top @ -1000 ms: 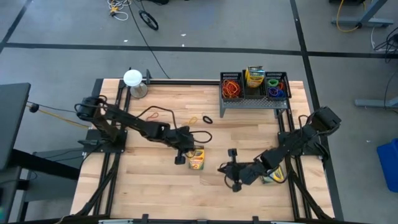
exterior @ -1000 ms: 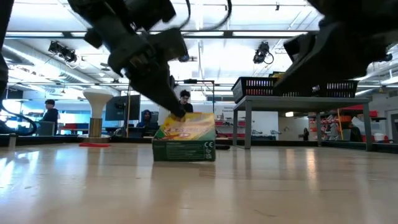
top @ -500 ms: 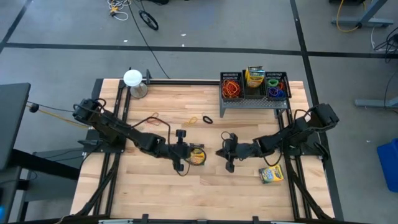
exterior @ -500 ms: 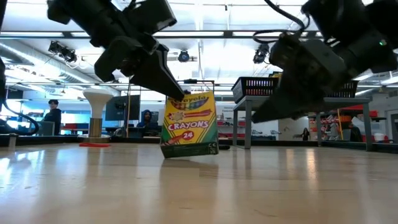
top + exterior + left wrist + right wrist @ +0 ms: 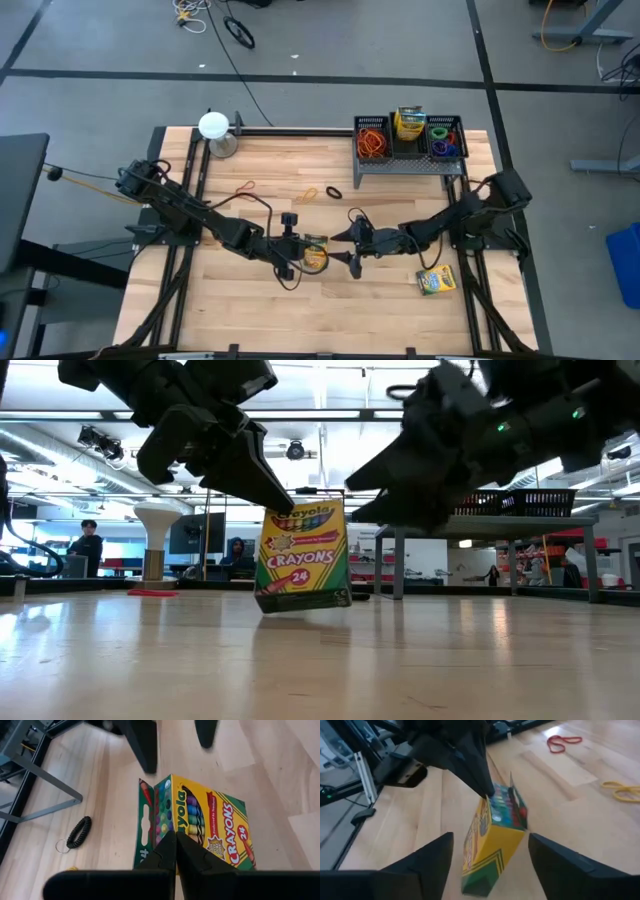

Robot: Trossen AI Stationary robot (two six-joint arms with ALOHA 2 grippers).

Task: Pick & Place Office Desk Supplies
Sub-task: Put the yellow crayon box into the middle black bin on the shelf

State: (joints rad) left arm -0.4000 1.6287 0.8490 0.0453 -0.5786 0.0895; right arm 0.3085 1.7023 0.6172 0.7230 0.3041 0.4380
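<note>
Yellow-and-green crayon box [image 5: 302,557] is pinched by the left gripper [image 5: 283,510]; the right gripper [image 5: 352,243] stands spread beside it.

A glossy printed cardboard crayon box [image 5: 302,556] hangs tilted just above the smooth, lightly sheened pale wood table [image 5: 250,310].

The table [image 5: 400,300] has a top of light wooden planks. At its far edge a black wire-mesh rack [image 5: 408,160] stands on thin legs, with three compartments side by side. Near the far left corner a white round-topped object [image 5: 213,126] stands upright. The floor [image 5: 330,40] behind the table is grey, with dark lines and loose cables. In the low view, people [image 5: 84,544] show in the room behind.
</note>
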